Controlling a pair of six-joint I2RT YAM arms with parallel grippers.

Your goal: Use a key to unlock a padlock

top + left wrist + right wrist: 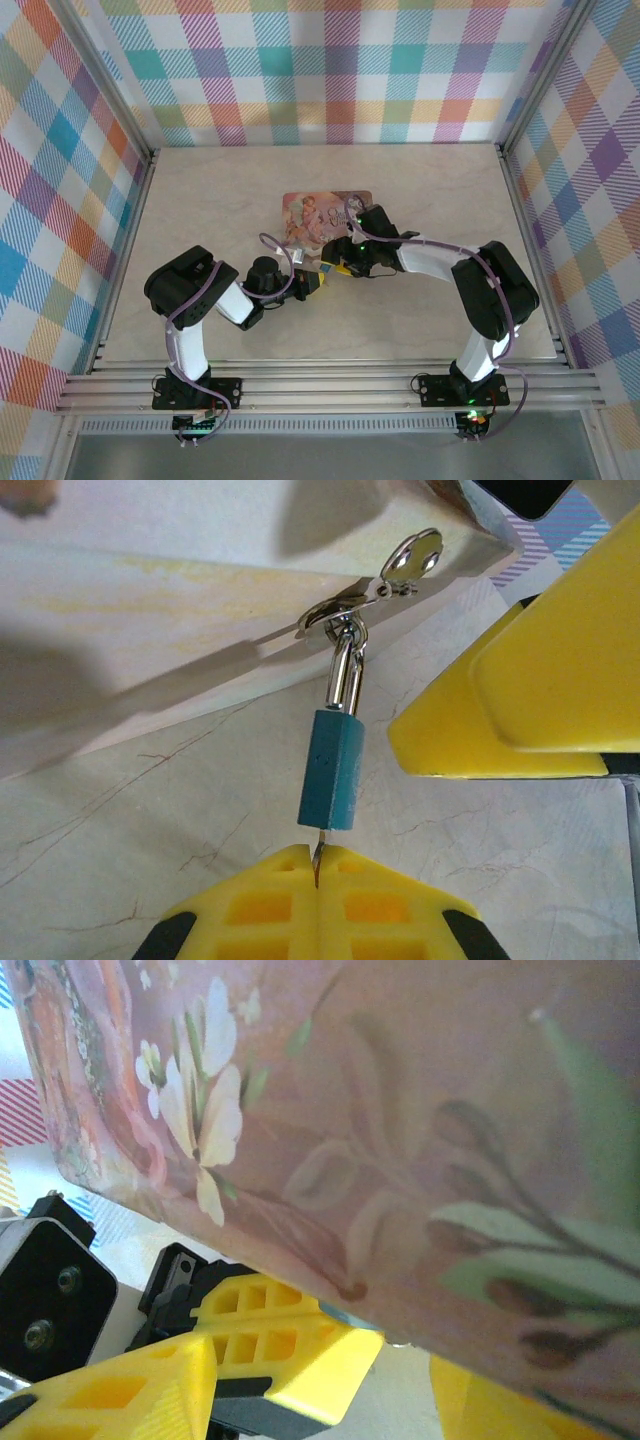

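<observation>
Key (318,852) sits in the padlock (333,770), pinched in the closed left hand (318,868); shackle (347,675) looks locked, turn not yet done; right hand (470,710) part-open, empty

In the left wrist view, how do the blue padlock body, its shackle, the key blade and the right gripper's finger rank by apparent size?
1. right gripper's finger, perhaps nearer the camera
2. padlock body
3. shackle
4. key blade, mostly hidden

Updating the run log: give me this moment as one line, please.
left gripper: shut on key | key: in padlock base | padlock: hanging from hasp of tin box | right gripper: open, beside padlock
</observation>
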